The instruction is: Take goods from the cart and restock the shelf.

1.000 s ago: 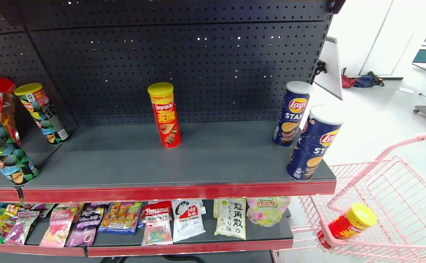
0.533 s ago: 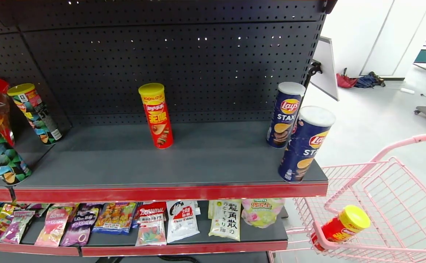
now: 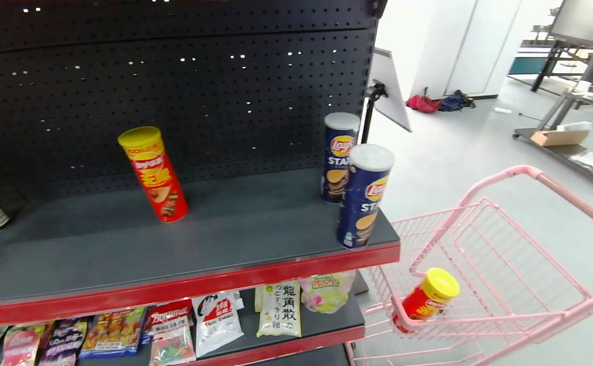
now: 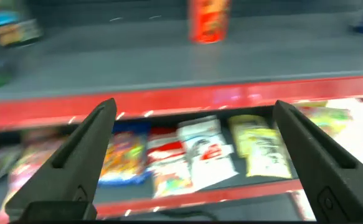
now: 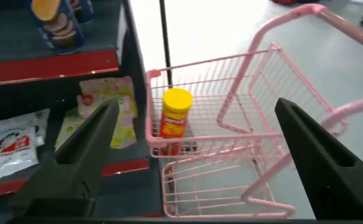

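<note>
As view pans right, can point(image 3: 425, 301) stays in cart point(image 3: 517, 172).

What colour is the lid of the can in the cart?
The lid is yellow, clearest in the head view.

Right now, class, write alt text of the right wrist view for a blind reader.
An open end effector faces a pink cart holding one red can with a yellow lid. Beside it stands a red-edged shelf with snack bags below.

The wire cart point(image 3: 523, 171) is pink, its can point(image 3: 421, 304) red with a yellow lid; 2 navy cans point(image 3: 363, 203) have white lids.
</note>
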{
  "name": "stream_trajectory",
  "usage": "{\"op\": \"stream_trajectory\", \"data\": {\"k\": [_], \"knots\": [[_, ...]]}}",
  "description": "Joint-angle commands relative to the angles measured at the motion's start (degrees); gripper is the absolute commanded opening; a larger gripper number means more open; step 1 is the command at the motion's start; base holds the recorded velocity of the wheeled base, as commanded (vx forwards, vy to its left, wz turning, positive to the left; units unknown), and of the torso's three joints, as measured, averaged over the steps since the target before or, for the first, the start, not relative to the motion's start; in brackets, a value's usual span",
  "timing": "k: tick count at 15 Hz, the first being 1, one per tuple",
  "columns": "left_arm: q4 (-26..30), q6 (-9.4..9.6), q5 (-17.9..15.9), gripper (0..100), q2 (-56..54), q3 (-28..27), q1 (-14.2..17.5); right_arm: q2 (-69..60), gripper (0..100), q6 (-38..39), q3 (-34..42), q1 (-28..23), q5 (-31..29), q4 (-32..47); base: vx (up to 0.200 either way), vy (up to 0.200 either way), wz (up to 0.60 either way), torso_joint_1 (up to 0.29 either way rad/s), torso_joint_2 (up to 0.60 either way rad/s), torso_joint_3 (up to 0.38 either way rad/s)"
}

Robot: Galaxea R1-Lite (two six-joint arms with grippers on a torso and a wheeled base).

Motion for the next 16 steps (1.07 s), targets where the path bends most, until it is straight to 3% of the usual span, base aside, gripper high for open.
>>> {"op": "stream_trajectory", "data": {"k": [1,3,16], "knots": [[0.0,-0.02,0.0,100,0.0,0.0,0.0,0.0,100,0.0,0.0,0.0,0.0,0.0,0.0,0.0,-0.6,-0.007,0.0,-0.002],[-0.1,-0.02,0.0,100,0.0,0.0,0.0,0.0,100,0.0,0.0,0.0,0.0,0.0,0.0,0.0,-0.6,0.002,0.0,0.007],[-0.1,-0.02,0.0,100,0.0,0.0,0.0,0.0,100,0.1,0.0,0.0,-0.1,0.0,0.0,0.0,0.0,0.0,0.0,0.0]]}}
